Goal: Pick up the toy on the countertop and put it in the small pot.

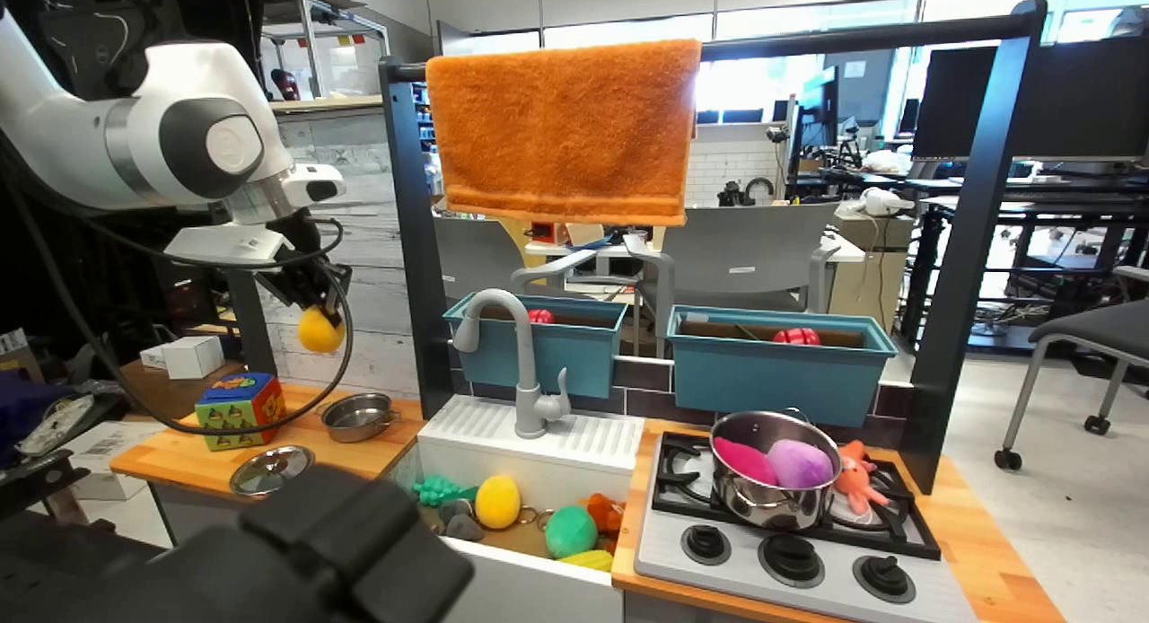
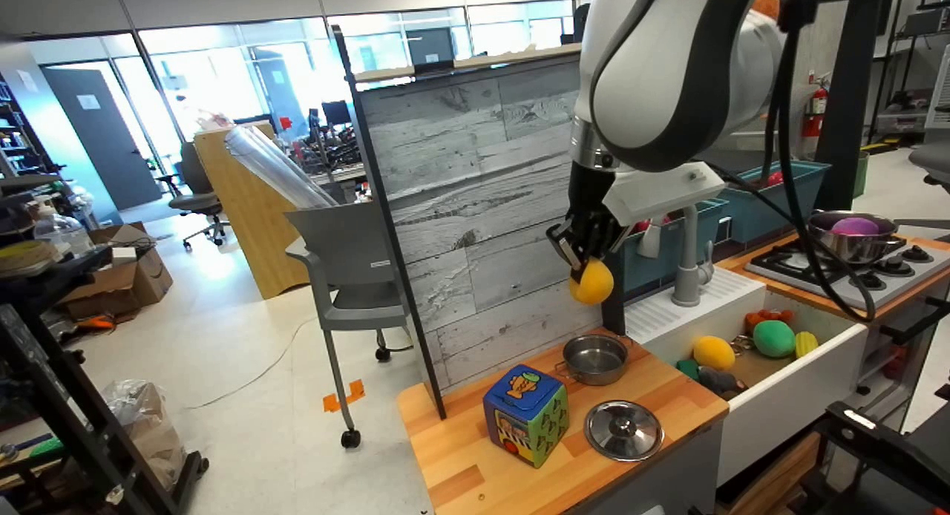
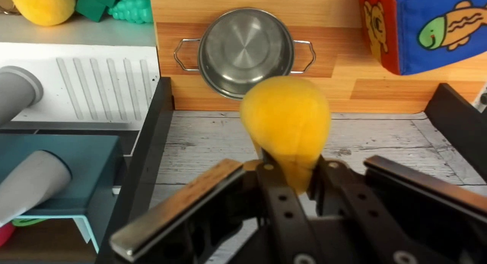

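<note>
The toy (image 1: pixel 320 332), rounded and yellow-orange, is held in the air by my gripper (image 1: pixel 321 309). It also shows in an exterior view (image 2: pixel 594 283) and in the wrist view (image 3: pixel 287 115), where the fingers pinch its narrow end. The gripper (image 2: pixel 586 260) points down and is shut on the toy. The small pot (image 2: pixel 595 361), shallow and silvery-grey with two wire handles, stands on the wooden countertop (image 2: pixel 475 456) against the back panel. The toy is well above it. In the wrist view, the pot (image 3: pixel 245 47) lies beyond the toy, which slightly overlaps its rim; its inside looks empty.
A multicoloured cube (image 2: pixel 525 418) and a metal lid (image 2: pixel 623 430) lie on the same countertop. A grey wood-look panel (image 2: pixel 475 203) and dark post (image 1: pixel 417 246) stand behind. The sink (image 1: pixel 530 587) with toys, its faucet (image 1: pixel 528 363) and a larger pot (image 1: pixel 776 506) are alongside.
</note>
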